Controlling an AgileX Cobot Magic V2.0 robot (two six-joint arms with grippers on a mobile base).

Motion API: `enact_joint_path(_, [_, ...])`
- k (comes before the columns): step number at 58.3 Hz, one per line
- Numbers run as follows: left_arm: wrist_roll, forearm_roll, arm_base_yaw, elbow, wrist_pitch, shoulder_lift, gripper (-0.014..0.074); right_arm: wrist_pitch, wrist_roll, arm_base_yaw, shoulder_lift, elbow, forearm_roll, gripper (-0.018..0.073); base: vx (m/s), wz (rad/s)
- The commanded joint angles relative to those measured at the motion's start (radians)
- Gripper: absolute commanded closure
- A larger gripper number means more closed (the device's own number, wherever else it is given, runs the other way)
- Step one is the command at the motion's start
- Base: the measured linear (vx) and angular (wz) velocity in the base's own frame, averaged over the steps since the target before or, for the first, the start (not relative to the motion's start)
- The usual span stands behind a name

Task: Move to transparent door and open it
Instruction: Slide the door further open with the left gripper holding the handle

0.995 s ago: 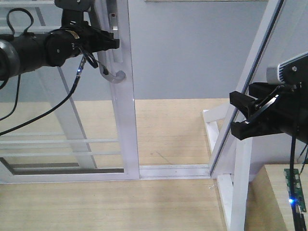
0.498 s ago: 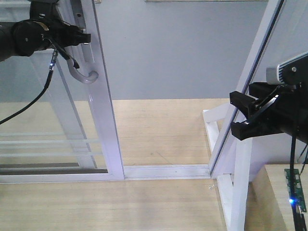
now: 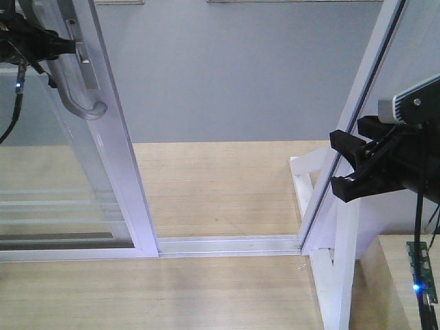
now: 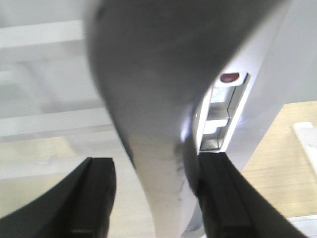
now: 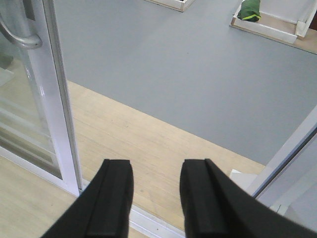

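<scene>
The transparent door is a white-framed glass panel at the left, slid away from the slanted white frame on the right. Its curved grey handle hangs on the upright. My left gripper reaches in from the left edge and straddles that handle. In the left wrist view the handle fills the space between the fingers of the left gripper; the right finger touches it and a gap shows at the left finger. My right gripper hovers open and empty by the right frame. The right wrist view shows the door.
A white floor track runs across the opening, with wooden boards and grey floor beyond. A white post stands under my right arm. A green circuit board with a blue light sits at the lower right. A green object lies far off.
The door has slid left with my left gripper on its handle, and the opening has widened. My right arm has stayed in place.
</scene>
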Motion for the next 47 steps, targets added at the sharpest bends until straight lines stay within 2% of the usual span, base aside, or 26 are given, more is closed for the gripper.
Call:
enact_joint_path(1, [0.005,0.031,0.036,-0.028,-0.038,-0.076,0.0135,-0.077,-0.009,-0.004,-0.011,-0.028,-0.028,0.0242,0.0,0.0])
enact_joint_path(10, [0.005,0.028,0.077,-0.028,0.009,-0.076,0.0135,-0.077,-0.009,-0.004,-0.011,-0.028,-0.032,0.0242,0.0,0.0])
enact_joint_path(20, [0.005,0.02,0.085,-0.004,0.088,-0.112,0.0135,-0.077,-0.009,-0.004,-0.011,-0.028,-0.032,0.0242,0.0,0.0])
enact_joint_path(42, [-0.001,0.017,0.084,0.268,0.07,-0.366,0.0135,-0.076,-0.003,-0.004,-0.011,-0.028,-0.028,0.0243,0.0,0.0])
enact_joint_path(47, [-0.004,-0.019,0.084,0.339,0.069,-0.45,0.0136,-0.076,-0.003,-0.004,-0.011,-0.028,-0.028,0.0243,0.0,0.0])
